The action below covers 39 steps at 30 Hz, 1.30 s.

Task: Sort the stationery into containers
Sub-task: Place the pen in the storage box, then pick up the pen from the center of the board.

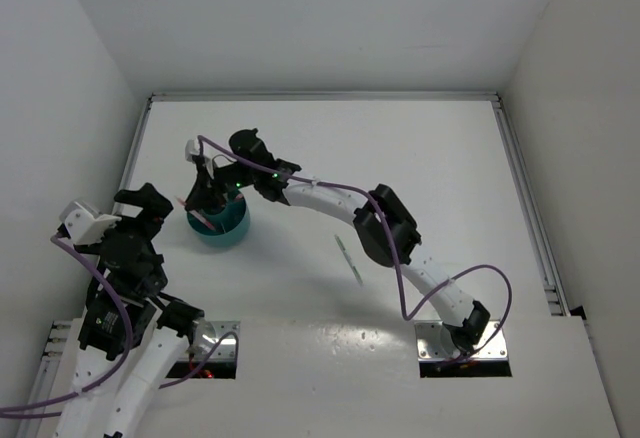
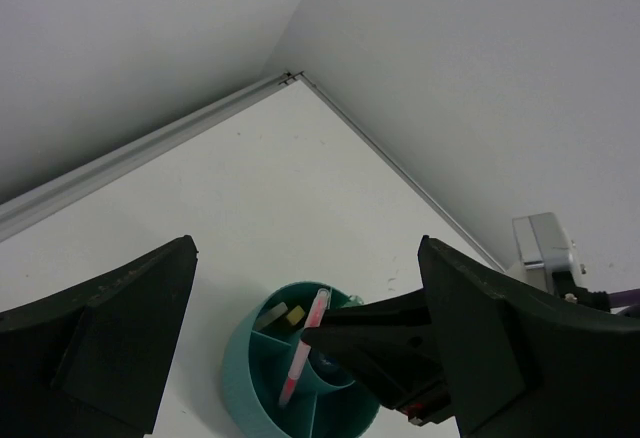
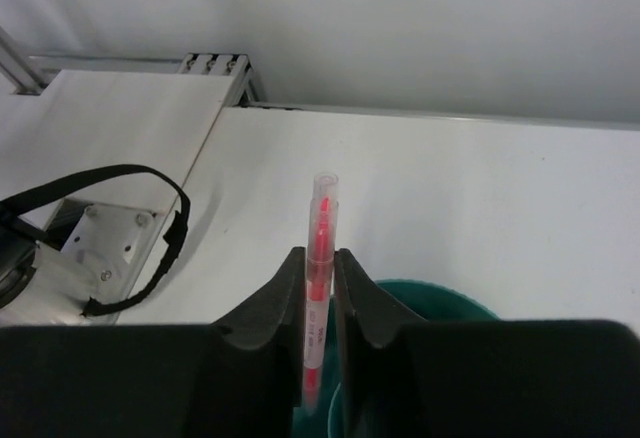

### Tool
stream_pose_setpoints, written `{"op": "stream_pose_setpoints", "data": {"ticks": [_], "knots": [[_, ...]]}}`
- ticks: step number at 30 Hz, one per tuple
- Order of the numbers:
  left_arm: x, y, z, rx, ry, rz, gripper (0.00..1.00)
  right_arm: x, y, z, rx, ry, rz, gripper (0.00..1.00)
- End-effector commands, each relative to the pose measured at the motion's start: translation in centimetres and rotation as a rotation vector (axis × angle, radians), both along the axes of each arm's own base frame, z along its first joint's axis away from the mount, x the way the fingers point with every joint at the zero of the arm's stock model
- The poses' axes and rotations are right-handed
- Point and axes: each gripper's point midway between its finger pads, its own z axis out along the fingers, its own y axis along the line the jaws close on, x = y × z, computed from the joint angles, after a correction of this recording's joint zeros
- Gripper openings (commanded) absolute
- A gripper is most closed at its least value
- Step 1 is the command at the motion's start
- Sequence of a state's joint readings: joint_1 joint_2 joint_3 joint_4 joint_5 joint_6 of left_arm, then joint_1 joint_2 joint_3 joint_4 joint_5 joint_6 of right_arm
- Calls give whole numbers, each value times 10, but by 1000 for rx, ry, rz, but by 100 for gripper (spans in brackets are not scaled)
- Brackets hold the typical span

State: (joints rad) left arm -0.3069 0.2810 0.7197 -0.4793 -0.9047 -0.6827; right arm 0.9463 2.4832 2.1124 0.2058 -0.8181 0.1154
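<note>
On the white bench (image 1: 420,158) the teal organiser (image 1: 218,228) stands left of centre. The right arm (image 1: 340,208) reaches over it, and the left arm's jaws hang beside it, spread wide and empty. The right arm's jaws pinch the pink pen (image 3: 321,220) just over the organiser, its long axis steeply tilted, lower end inside a compartment, clear cap up.

Sitting on the table (image 1: 400,178), left of centre in the top view: the divided organiser (image 1: 218,228). Lying right of it, near frame centre and well apart: a thin pen (image 1: 348,260). Standing between the right gripper (image 3: 319,256) fingers, directly over the organiser, lower end reaching inside: a marker pen (image 3: 321,228).
</note>
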Motion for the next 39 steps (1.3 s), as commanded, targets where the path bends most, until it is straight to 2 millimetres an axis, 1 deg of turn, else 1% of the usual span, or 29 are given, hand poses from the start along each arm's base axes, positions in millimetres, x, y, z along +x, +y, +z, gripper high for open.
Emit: {"op": "stream_pose_setpoints", "data": {"ticks": [1,2,5,10,11,12,13,14,15,16,17,18,19,20,21,22,23,24,25,26,27,28,29,30,32,33,35,36,39], "knots": [[-1,1,9,-6,-39,2,98,-4,5,19,50,-83,29,17],[-1,1,9,-6,-39,2,98,-2,5,16,39,-85,22,27],[-2,2,10,-9,-48,2,98,-2,3,6,12,-90,17,35],[-2,2,10,-9,-48,2,98,-1,1,24,28,-121,8,40],[-2,2,10,-9,-48,2,97,-1,0,37,33,-124,8,37],[-2,2,10,-9,-48,2,95,-2,0,39,25,-118,9,22],[-2,2,10,-9,-48,2,94,0,-2,51,27,-124,-8,13],[-2,2,10,-9,-48,2,89,5,-5,61,1,-128,-45,5],[-1,-1,12,-12,-58,-12,82,8,-10,77,-12,-139,-82,0],[0,-2,12,-3,-53,-23,73,24,-15,85,-48,-162,-186,0],[2,-3,10,0,-41,-23,40,32,-22,99,-65,-191,-243,0],[3,-4,10,8,-36,-33,25,34,-37,89,-166,-193,-281,0],[6,-7,10,8,-33,-46,14,55,-61,103,-204,-232,-386,0],[9,-8,8,12,-20,-46,2,57,-74,102,-253,-242,-426,0],[10,-10,8,12,-20,-57,0,70,-97,97,-323,-246,-518,0],[12,-12,6,15,-9,-66,0,71,-125,97,-372,-261,-577,0],[12,-11,6,24,-4,-66,4,76,-146,93,-415,-280,-628,0],[14,-13,4,26,5,-75,12,76,-160,93,-427,-308,-666,0],[14,-13,4,26,5,-75,24,71,-189,54,-531,-277,-676,3],[14,-13,4,26,5,-75,54,66,-218,54,-594,-278,-697,32],[15,-15,4,26,5,-85,66,57,-242,21,-706,-247,-694,39],[17,-15,3,28,14,-85,73,51,-258,4,-775,-226,-692,42],[17,-15,3,28,14,-85,80,54,-282,-14,-867,-208,-747,45],[17,-15,3,28,14,-85,80,39,-311,-47,-1018,-154,-734,46],[17,-15,3,28,14,-85,81,25,-346,-86,-1181,-39,-761,44],[17,-15,3,28,14,-85,81,12,-359,-104,-1254,26,-724,44],[17,-17,3,28,14,-95,81,-4,-362,-117,-1262,123,-703,47],[17,-17,3,28,14,-95,81,-11,-365,-125,-1275,150,-695,52],[20,-19,1,30,23,-106,81,-19,-364,-141,-1311,228,-694,53]]}}
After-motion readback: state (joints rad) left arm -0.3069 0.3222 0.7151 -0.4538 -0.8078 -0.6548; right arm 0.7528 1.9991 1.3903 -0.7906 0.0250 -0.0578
